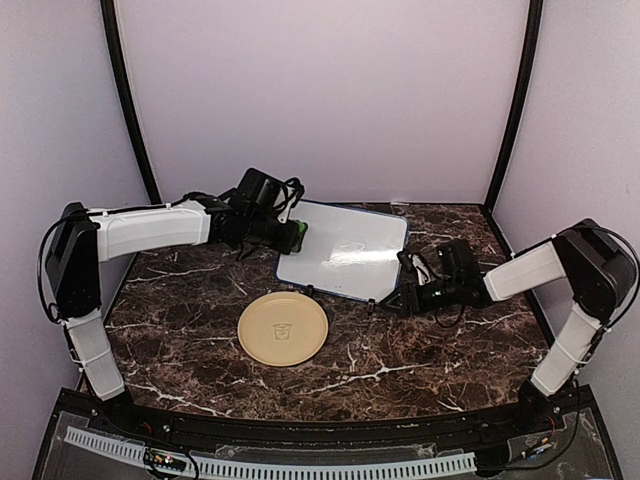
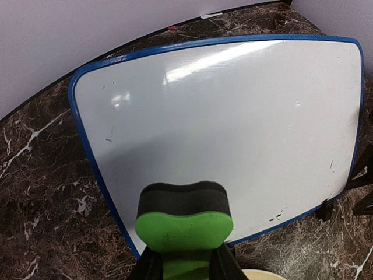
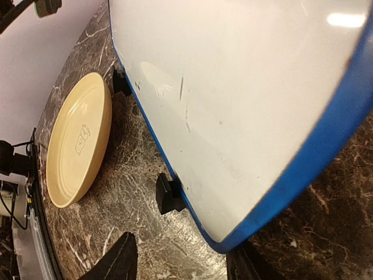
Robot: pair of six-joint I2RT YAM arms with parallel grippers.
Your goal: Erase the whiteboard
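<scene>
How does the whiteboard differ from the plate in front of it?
The whiteboard is rectangular with rounded corners and a blue frame; the plate is round and tan. The whiteboard is wider than the plate. The whiteboard is propped on black feet, while the plate lies flat. Both are pale and sit on the marble table.

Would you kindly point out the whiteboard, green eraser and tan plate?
whiteboard (image 1: pixel 342 250): top external view, white surface middle.
green eraser (image 2: pixel 183 230): left wrist view, green face.
tan plate (image 1: pixel 260 335): top external view, bare inner surface.
</scene>
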